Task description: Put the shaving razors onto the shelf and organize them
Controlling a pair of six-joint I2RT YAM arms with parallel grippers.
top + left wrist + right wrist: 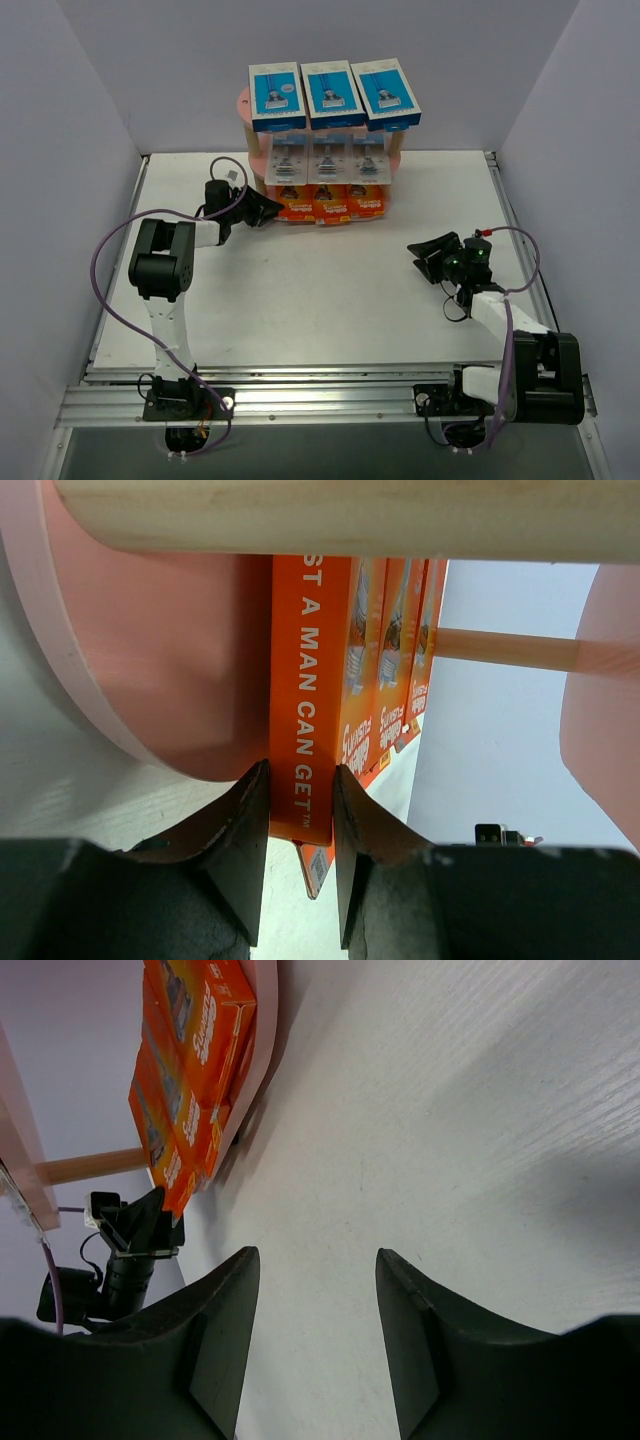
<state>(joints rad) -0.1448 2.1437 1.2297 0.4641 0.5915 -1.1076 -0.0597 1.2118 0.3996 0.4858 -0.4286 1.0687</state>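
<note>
The shelf (246, 102) sits at the far middle of the table (330, 290) with all nine packs on it. Three blue boxes (333, 93) are lined up on the top board, three clear packs (322, 158) on the middle one, three orange cards (324, 203) along the bottom. The blue boxes stick out a bit past the board ends, so that top edge is pretty packed.

The left gripper (300, 810) is right at the shelf's left end, and its fingers (245, 820) are pinched on the edge of the leftmost orange card (310, 680), at the lip of the pink bottom board. A wooden post crosses just above in the wrist view, so it's tight in there.

The right gripper (315, 1330) hangs out over bare table, well apart from the shelf, jaws spread with nothing between them. Loads of open white surface around it and all across the front half of the table.

Readable text: the card edge says "ST A MAN CAN GET" in white capitals on orange. The fronts have white lettering too, but it's too slanted to make out. Print on the blue boxes is too small to read from above.
</note>
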